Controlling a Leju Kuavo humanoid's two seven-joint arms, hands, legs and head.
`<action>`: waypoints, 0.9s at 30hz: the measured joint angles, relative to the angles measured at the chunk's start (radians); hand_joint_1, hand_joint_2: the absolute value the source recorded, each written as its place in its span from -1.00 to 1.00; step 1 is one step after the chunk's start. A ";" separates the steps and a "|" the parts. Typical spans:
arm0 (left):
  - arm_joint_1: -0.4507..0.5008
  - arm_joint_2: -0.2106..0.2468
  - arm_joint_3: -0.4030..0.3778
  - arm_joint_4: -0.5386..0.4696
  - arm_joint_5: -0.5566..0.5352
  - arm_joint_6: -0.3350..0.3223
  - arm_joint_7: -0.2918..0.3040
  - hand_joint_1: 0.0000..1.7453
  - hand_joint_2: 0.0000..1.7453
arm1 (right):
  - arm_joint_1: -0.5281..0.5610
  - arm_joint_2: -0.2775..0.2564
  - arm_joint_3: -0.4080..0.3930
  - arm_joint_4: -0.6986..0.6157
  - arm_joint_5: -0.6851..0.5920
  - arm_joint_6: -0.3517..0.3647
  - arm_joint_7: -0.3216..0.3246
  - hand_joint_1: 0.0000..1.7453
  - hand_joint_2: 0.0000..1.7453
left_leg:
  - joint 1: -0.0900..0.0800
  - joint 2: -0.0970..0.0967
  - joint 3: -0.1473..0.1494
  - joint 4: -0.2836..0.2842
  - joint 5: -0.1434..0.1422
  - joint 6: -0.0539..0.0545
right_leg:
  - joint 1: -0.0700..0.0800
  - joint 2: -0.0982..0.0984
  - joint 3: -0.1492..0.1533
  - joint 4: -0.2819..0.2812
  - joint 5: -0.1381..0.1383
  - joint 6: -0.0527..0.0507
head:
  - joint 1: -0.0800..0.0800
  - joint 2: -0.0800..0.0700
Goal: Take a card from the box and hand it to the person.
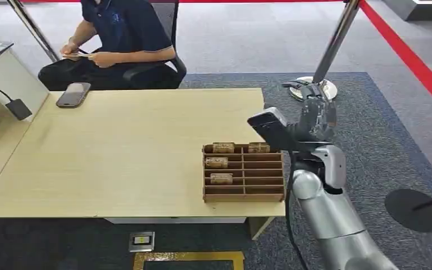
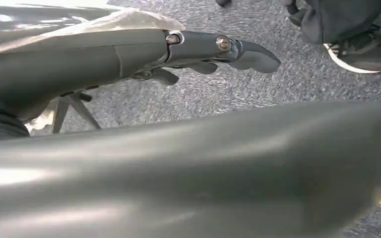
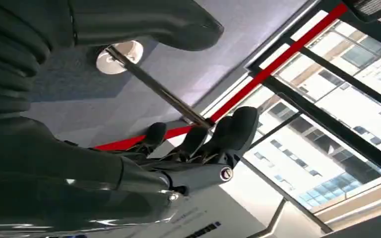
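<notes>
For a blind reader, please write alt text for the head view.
The robot's right hand hovers empty beside a wooden box holding cylinders on a light table. A seated person waits across it.

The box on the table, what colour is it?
Brown, like cardboard; the box shows best in the head view.

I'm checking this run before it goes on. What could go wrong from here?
The right hand is raised beyond the table's edge, empty, so it must come back over the box and could knock it. The cylinders sit in narrow slots, a hard pinch. The person sits at the far side, a long reach.
</notes>
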 joint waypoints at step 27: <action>-0.002 -0.006 0.014 0.000 -0.044 0.021 -0.024 -1.00 1.00 | 0.079 -0.014 0.069 0.029 0.411 0.037 0.302 -0.46 1.00 | 0.000 0.000 0.000 0.000 0.000 0.000 | 0.000 0.000 -0.001 0.000 0.000 0.000 | 0.000 0.000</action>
